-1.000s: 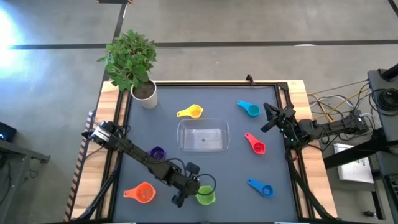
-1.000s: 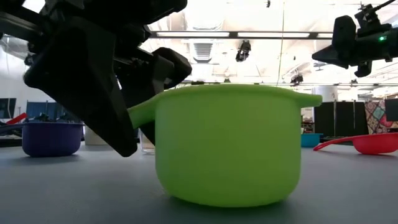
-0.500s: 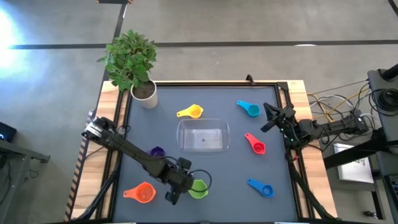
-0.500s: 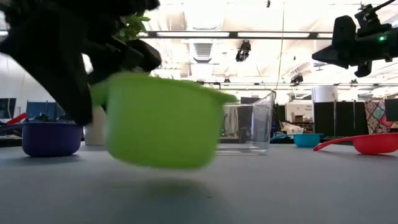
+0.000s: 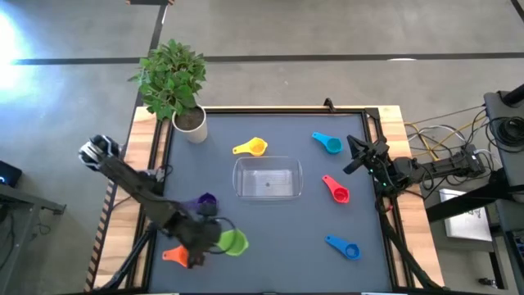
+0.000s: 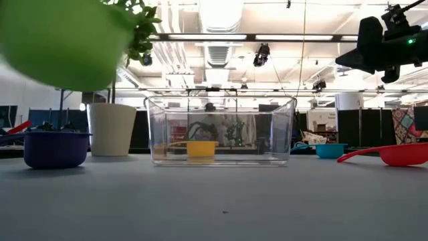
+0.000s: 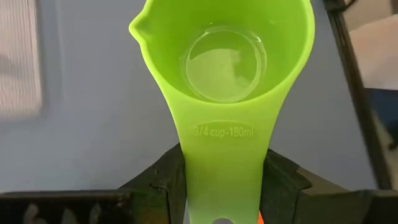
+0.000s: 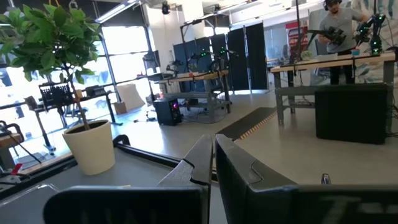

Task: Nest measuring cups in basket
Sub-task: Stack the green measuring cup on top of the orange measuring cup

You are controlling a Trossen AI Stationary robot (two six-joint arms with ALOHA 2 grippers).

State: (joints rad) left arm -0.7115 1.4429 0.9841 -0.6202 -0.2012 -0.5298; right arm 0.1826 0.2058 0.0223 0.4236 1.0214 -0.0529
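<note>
Overhead, my left gripper point(image 5: 199, 239) clamped green cup point(image 5: 232, 242) by handle above table point(image 5: 311, 254); right gripper point(image 5: 354, 156) idled closed at edge.

A leafy plant point(image 5: 172, 75) in a white pot point(image 5: 191, 125) stands at the dark table's point(image 5: 303, 238) far left corner.

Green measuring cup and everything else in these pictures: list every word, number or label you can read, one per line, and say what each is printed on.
"3/4 cup-180ml": raised lettering on the handle of the green measuring cup, held in the left gripper.
Papers beside the table in the high view: print too small to read.
No other readable text.
</note>
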